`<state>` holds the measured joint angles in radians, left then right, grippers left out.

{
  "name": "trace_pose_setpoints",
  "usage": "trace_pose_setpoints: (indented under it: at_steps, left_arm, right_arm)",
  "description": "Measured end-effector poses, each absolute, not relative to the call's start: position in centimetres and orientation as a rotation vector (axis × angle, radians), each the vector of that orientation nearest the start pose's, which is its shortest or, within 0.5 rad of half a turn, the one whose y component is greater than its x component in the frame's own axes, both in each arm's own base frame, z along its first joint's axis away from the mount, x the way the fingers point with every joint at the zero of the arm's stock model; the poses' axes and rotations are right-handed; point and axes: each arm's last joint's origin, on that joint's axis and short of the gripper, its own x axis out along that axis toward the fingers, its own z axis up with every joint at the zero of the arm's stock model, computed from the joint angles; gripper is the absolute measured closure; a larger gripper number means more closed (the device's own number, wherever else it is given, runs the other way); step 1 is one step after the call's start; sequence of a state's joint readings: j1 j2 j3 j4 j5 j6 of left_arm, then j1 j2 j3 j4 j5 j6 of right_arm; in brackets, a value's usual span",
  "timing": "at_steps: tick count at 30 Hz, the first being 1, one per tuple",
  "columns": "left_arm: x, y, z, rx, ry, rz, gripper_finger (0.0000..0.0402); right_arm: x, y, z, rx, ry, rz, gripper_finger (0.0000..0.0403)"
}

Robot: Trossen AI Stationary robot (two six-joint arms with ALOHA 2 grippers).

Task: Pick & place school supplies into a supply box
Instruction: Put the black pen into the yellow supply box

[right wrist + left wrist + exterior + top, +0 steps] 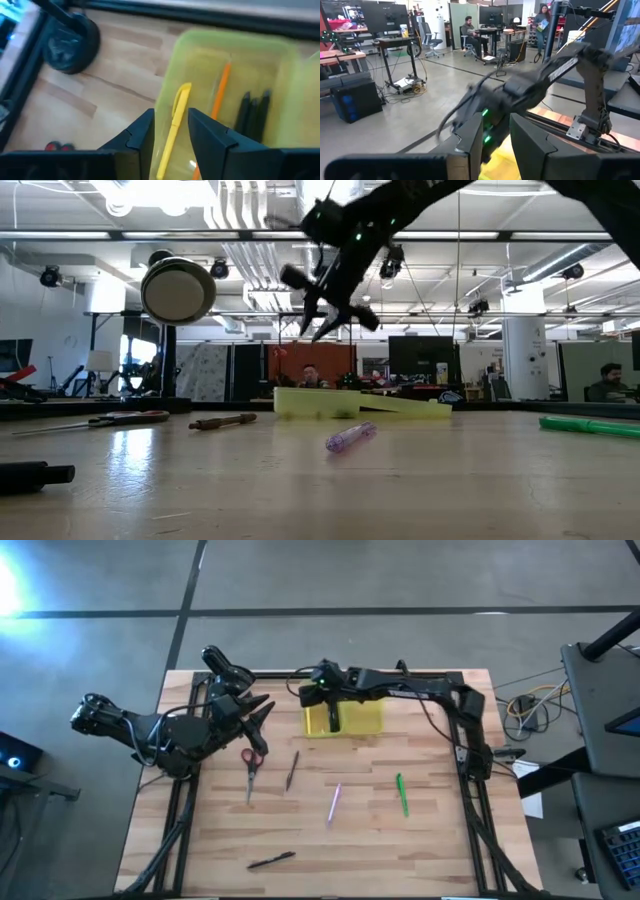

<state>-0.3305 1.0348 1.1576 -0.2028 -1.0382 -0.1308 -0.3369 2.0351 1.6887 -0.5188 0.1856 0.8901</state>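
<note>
The yellow supply box (343, 718) lies open at the table's far middle. In it lie a yellow pen (175, 120), an orange pencil (220, 90) and black pens (252, 112). My right gripper (170, 131) hangs open above the box (360, 403) with nothing between its fingers. Flat on the table lie red-handled scissors (250, 768), a dark pencil (292, 770), a pink pen (335, 802), a green pen (402, 794) and a black pen (271, 861). My left gripper (257, 718) waits open at the far left, held level.
A black round thing (225, 665) shows by the left arm near the table's far left corner; whether it stands on the table I cannot tell. A black frame (470, 740) runs along the table's sides. People sit in the room beyond.
</note>
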Motion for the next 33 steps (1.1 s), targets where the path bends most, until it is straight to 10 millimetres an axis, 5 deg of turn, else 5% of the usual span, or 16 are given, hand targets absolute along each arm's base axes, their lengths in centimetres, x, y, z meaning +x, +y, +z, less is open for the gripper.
trace_pose_setpoints:
  at_steps: [8, 16, 26, 33]
  left_arm:
    - [19.9, -4.4, 40.1, -0.059, 0.108, 0.704, 0.0319]
    - [19.5, -5.9, 37.2, -0.077, 0.345, 0.529, 0.0319]
    - [21.7, -12.9, 31.1, 0.078, 0.776, 0.088, 0.0319]
    - [22.1, -17.3, 27.4, -0.054, 0.887, 0.113, 0.0319]
  right_arm:
    - [38.3, -11.0, 29.1, 0.716, 0.559, -0.783, 0.0308]
    - [32.3, -6.5, 31.1, 0.672, 0.515, -0.669, 0.0324]
    - [24.4, -3.8, 29.8, 0.747, 0.475, -0.665, 0.0335]
    - [20.4, -2.7, 28.9, 0.817, 0.424, -0.642, 0.0335]
